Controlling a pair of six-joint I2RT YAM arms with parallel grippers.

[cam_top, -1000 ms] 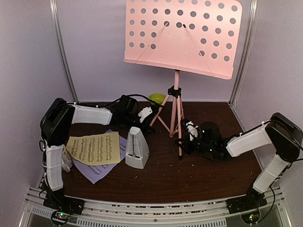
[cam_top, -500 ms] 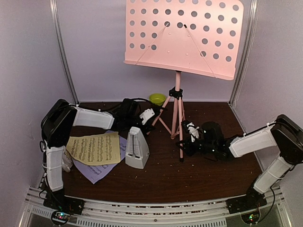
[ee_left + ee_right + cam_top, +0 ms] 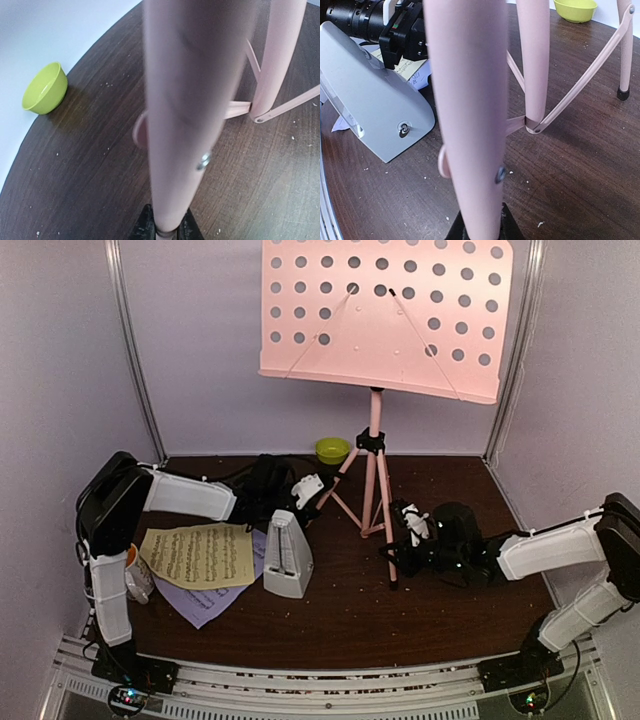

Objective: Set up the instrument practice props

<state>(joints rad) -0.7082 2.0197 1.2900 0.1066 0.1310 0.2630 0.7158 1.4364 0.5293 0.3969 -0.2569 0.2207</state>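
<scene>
The pink music stand (image 3: 385,320) stands upright at the back of the table, its perforated desk high over the tripod. My left gripper (image 3: 312,490) is shut on the tripod's left leg (image 3: 185,100), a black finger pressed on either side. On the front leg (image 3: 465,100) my right gripper (image 3: 402,528) is shut in the same way. The pale-grey pyramid metronome (image 3: 288,555) stands just in front of my left gripper. To its left the yellow music sheet (image 3: 200,555) lies flat over the lavender sheet (image 3: 195,605).
A lime-green bowl (image 3: 333,449) sits at the back wall behind the tripod. A white mug with an orange inside (image 3: 137,575) stands half hidden by my left arm. Upright frame posts (image 3: 135,350) flank the table, and crumbs dot the dark wood.
My left gripper has closed onto the tripod's left leg. The stand's front foot and my right gripper have shifted slightly forward and to the right.
</scene>
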